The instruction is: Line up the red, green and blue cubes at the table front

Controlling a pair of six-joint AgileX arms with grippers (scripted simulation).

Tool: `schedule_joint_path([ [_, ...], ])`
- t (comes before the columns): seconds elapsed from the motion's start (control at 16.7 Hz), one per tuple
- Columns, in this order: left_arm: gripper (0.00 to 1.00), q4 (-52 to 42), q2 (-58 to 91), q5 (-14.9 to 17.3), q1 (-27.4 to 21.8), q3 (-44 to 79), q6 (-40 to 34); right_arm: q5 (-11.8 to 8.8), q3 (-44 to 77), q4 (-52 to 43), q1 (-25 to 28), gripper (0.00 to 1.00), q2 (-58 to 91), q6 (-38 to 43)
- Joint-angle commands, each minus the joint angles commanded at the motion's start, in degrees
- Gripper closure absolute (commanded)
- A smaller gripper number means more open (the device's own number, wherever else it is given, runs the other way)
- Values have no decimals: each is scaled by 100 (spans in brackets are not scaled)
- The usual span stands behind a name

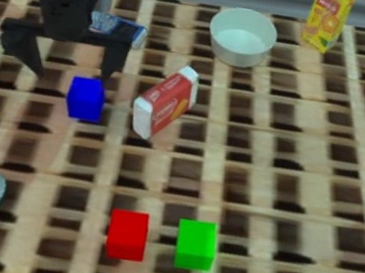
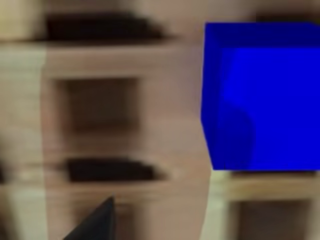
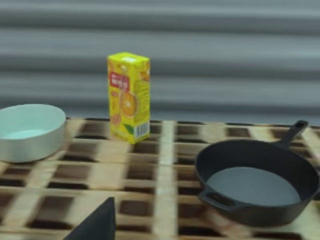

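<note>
Blue cube [image 1: 85,98] is seen mid-table, behind the red cube [image 1: 127,235] and green cube [image 1: 195,245], under the spread, empty left claw [image 1: 68,71], whose off-centre descent could knock it away.

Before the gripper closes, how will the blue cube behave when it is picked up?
The blue cube looks rigid, with flat sides, so the open left gripper probably gets a firm hold. It sits flat on the table, so it should not roll. Its matte faces seem not slippery.
</note>
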Motion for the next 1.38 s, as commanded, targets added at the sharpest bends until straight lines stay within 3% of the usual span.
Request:
schedule_joint_path([
  [0.54,0,47,269,-27,21,445,-115,30,-281,246,-162,0,-347,158],
  [1.02,0,1506,546,-29,18,-718,-111,30,-281,246,-162,0,-347,158],
  [1.32,0,1623,580,-29,17,-826,-111,30,-281,246,-162,0,-347,158],
  [1.38,8,1623,580,-29,17,-826,-111,30,-281,246,-162,0,-347,158],
])
